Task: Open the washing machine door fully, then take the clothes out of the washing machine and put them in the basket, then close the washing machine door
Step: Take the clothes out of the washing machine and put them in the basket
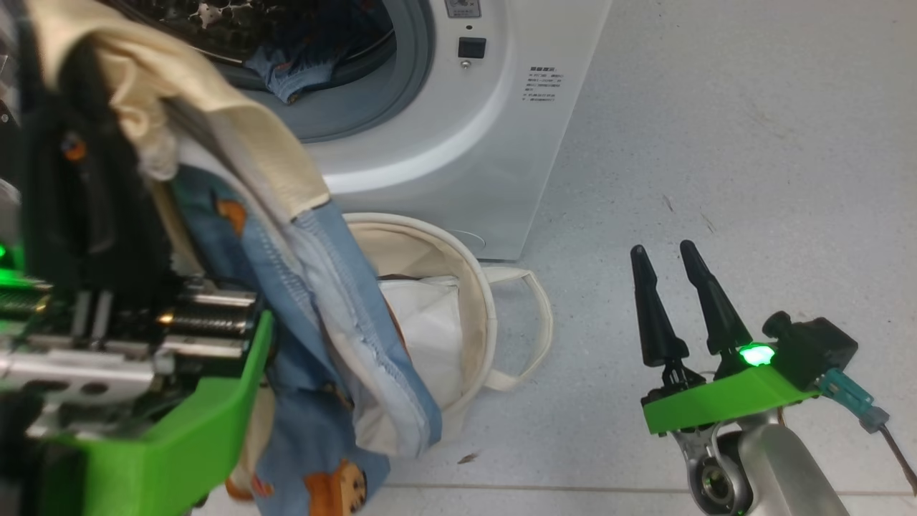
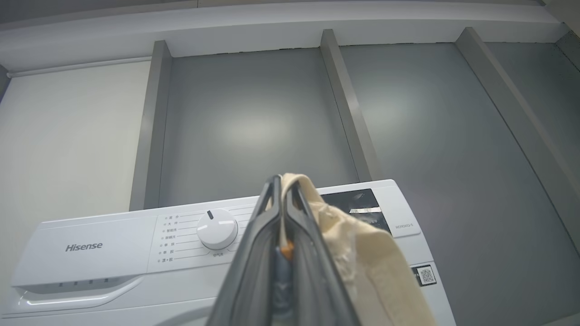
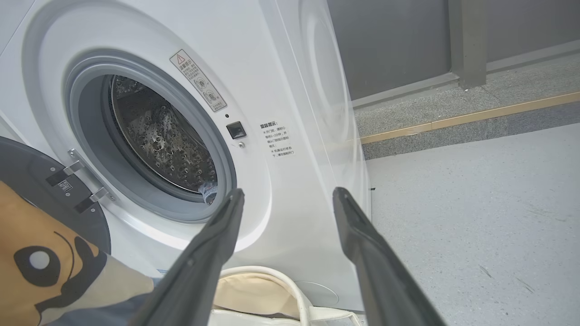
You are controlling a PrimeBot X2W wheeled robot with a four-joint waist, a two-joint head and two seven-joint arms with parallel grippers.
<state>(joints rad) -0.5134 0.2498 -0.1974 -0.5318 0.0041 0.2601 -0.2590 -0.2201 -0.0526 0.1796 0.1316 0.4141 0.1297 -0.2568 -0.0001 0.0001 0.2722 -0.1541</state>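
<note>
My left gripper (image 1: pixel 68 107) is raised close to the head camera and shut on the clothes (image 1: pixel 308 308), blue fabric with orange figures and a cream part. They hang down over the near left side of the cream basket (image 1: pixel 469 287). In the left wrist view the fingers (image 2: pixel 263 235) pinch the cream part (image 2: pixel 362 253). More blue fabric (image 1: pixel 301 68) lies in the drum mouth of the washing machine (image 1: pixel 458 165). The black-rimmed door (image 3: pixel 25 165) stands swung open at the left. My right gripper (image 1: pixel 663 251) hovers open and empty above the floor, right of the basket.
A plain white sheet (image 1: pixel 423 322) lies inside the basket. Grey speckled floor (image 1: pixel 752 143) stretches to the right of the washer. Behind the machine is a grey panelled wall (image 2: pixel 253 117). The washer's top panel has a white dial (image 2: pixel 216 228).
</note>
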